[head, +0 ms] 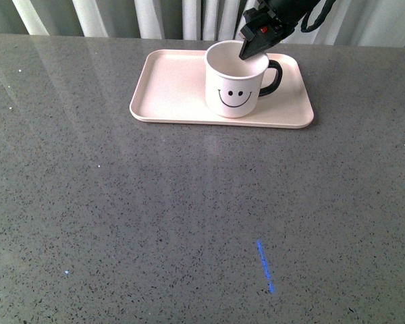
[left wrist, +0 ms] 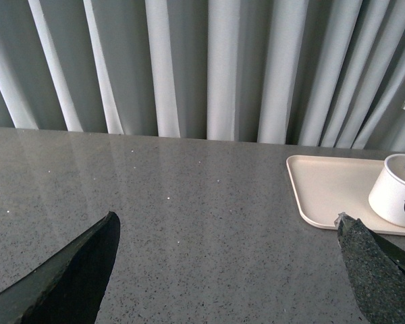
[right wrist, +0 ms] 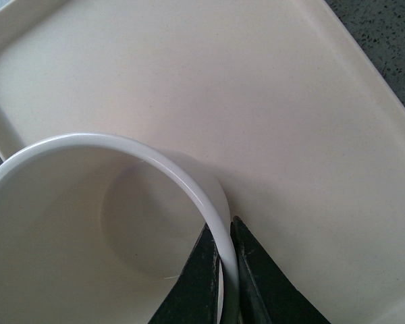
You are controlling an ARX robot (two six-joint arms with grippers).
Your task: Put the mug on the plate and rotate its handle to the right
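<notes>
Bare grey tabletop [head: 189, 223] fills the space nearest you in the front view, with only a short blue mark [head: 264, 267] on it. Further back you have the mug [head: 233, 84] standing upright on the plate [head: 169, 84], right of the plate's middle, smiley face toward the camera and handle [head: 273, 77] already pointing right. Your right gripper [right wrist: 225, 270] pinches the mug's rim, 1 finger inside the wall and 1 outside, nearly closed on it; a rim hold like that lets you turn the mug without touching the handle. Your left gripper [left wrist: 223, 270] hangs wide open over the bare table, holding nothing, well clear of the plate. Both parts of the task look done, so releasing seems next.
</notes>
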